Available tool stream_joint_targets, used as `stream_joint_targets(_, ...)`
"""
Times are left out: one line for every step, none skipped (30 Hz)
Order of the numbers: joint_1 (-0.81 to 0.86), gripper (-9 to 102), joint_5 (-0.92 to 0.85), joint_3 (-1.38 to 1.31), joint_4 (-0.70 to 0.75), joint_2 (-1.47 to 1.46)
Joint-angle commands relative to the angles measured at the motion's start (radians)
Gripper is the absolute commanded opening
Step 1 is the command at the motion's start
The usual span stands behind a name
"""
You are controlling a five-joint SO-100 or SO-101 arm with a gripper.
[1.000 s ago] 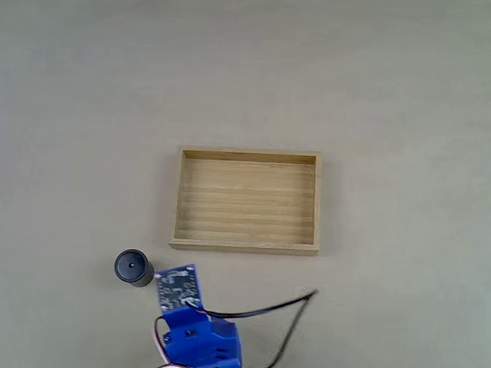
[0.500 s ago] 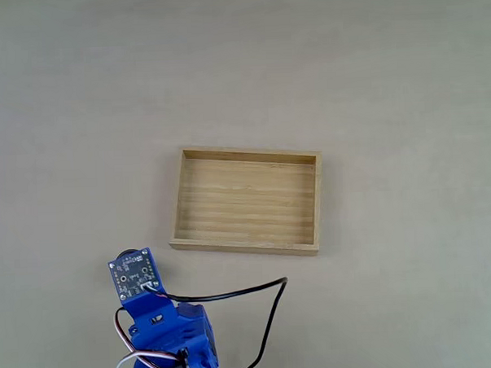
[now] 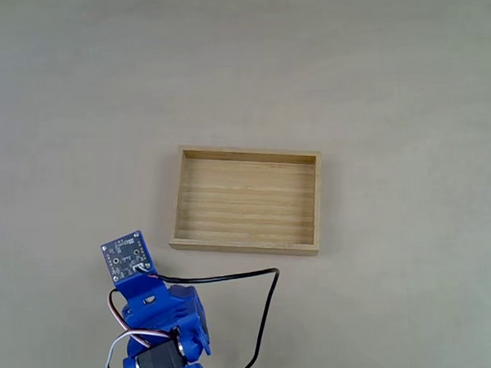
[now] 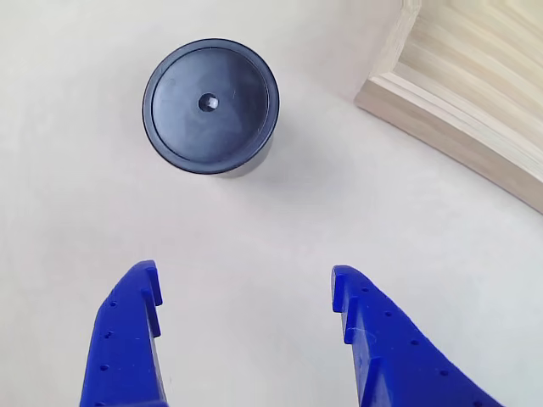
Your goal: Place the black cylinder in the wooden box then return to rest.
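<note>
In the other view the gripper (image 4: 242, 284) has its two blue fingers (image 4: 127, 339) spread wide apart, holding nothing, with bare table between them. The black cylinder (image 4: 210, 103) stands upright on the table (image 4: 76, 195) ahead of the opening, nearer the finger on the left of that view than the right one — clear of both. Its round top shows a small central dimple. No writing can be read on it.

A corner of the wooden box (image 4: 450, 127) enters at the upper right of the same view, its low wall apart from the cylinder with a strip of open table between them.

In the fixed view the wooden box (image 3: 316, 205) lies flat near the middle, its striped floor bare. Open table runs on all four sides of it, widest toward the top of the picture. The blue arm (image 3: 158, 318) rises from the bottom edge at lower left, topped by a small circuit board (image 3: 125, 256) that sits over the spot left of the box's near corner. A black cable (image 3: 263, 305) loops out to the right of the arm, below the box and not touching it. Any markings on the board are too small to read.
</note>
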Motion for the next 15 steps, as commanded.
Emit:
stream_joint_targets(-0.005, 30, -0.018, -0.127, -0.08, 0.021)
stream_joint_targets(-0.005, 31, -0.021, -0.132, -0.094, 0.029)
stream_joint_targets(-0.008, 31, -0.021, -0.133, -0.109, 0.034)
stream_joint_targets(-0.009, 31, -0.021, -0.138, -0.121, 0.041)
stream_joint_targets(-0.009, 31, -0.02, -0.141, -0.133, 0.051)
stream_joint_targets(-0.009, 31, -0.018, -0.143, -0.149, 0.06)
stream_joint_targets(-0.009, 31, -0.017, -0.143, -0.163, 0.067)
stream_joint_targets(-0.009, 31, -0.017, -0.143, -0.169, 0.075)
stream_joint_targets(-0.012, 31, -0.017, -0.143, -0.173, 0.083)
stream_joint_targets(-0.014, 31, -0.017, -0.143, -0.176, 0.089)
stream_joint_targets(-0.017, 31, -0.017, -0.143, -0.181, 0.097)
stream_joint_targets(-0.018, 31, -0.015, -0.144, -0.187, 0.103)
stream_joint_targets(-0.02, 31, -0.015, -0.146, -0.192, 0.109)
stream_joint_targets(-0.02, 31, -0.015, -0.147, -0.196, 0.114)
stream_joint_targets(-0.021, 32, -0.015, -0.149, -0.201, 0.12)
